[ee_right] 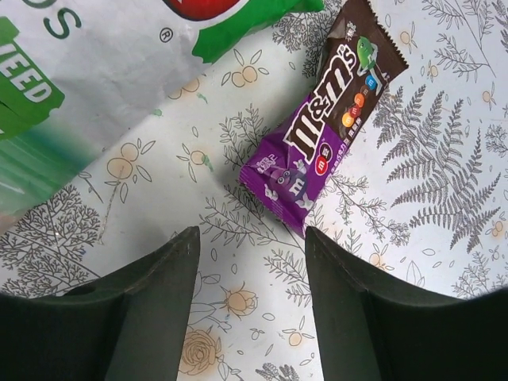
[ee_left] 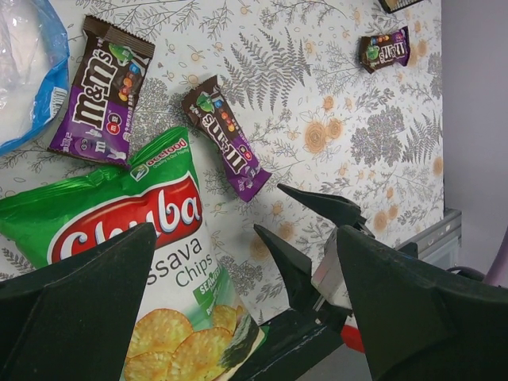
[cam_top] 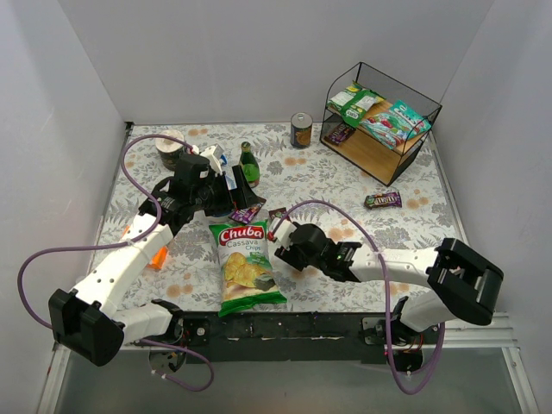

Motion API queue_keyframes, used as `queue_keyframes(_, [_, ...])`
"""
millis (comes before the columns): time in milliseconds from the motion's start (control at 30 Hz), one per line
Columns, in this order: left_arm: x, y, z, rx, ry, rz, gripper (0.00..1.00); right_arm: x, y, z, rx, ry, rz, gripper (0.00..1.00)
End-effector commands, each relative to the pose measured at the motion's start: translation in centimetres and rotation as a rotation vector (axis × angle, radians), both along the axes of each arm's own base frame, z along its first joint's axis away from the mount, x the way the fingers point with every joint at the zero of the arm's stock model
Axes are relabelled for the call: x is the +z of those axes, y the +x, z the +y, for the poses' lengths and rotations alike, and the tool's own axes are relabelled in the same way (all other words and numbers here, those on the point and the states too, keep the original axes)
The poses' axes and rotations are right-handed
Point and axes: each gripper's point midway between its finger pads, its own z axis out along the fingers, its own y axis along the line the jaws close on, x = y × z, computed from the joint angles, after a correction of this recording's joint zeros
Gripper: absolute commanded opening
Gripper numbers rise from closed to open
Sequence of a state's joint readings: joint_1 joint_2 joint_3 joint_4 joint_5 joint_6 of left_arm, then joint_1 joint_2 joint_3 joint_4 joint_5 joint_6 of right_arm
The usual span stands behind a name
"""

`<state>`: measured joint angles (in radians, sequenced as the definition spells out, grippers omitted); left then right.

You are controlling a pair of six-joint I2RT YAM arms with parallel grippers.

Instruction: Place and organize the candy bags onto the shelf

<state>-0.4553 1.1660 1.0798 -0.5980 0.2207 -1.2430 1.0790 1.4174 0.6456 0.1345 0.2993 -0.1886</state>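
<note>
The left claw [ee_left: 246, 236] hangs wide open and empty above the Chuba bag [ee_left: 159, 230], with 2 candy bags beyond it: a first purple packet [ee_left: 99, 95] and a second purple packet [ee_left: 226, 136]. The right claw [ee_right: 250, 262] is also spread and holds nothing, the second packet lying just ahead of its fingers. A third packet [cam_top: 382, 200] lies alone on the surface [cam_top: 423, 237]. At far right, the shelf [cam_top: 379, 155] holds green-and-white bags [cam_top: 355, 102] and a teal bag [cam_top: 395, 122] on its top tier.

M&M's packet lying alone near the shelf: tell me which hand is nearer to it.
Right. The right hand sits down-left of the M&M's packet; the left hand is farther left, by the Chuba bag's top edge.
</note>
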Motion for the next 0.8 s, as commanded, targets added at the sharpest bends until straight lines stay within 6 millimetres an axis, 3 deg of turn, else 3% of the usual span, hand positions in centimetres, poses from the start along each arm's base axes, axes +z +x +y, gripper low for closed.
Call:
queue_keyframes(0, [1.7,-0.1,0.1,0.008,-0.031,-0.051,0.98,0.2,1.0,-0.2,0.048,-0.041,-0.055,0.62])
queue_keyframes(167, [1.7,-0.2,0.2,0.009,-0.027,-0.048,0.98,-1.6,1.2,-0.1,0.101,-0.097,-0.028,0.59])
queue_keyframes(567, [1.6,-0.2,0.1,0.005,-0.029,-0.042,0.98,-2.7,3.0,2.1,0.126,-0.091,-0.055,0.53])
queue_keyframes(667, [1.6,-0.3,0.1,0.006,-0.03,-0.039,0.98,-2.9,3.4,1.9,0.107,-0.101,-0.06,0.36])
queue_keyframes(700, [1.6,-0.3,0.1,0.01,-0.03,-0.04,0.98,-2.9,3.5,1.8,0.099,-0.104,-0.064,0.26])
queue_keyframes(767, [1.6,-0.4,0.2,0.011,-0.035,-0.038,0.98,-2.8,3.6,1.4,0.08,-0.112,-0.072,0.19])
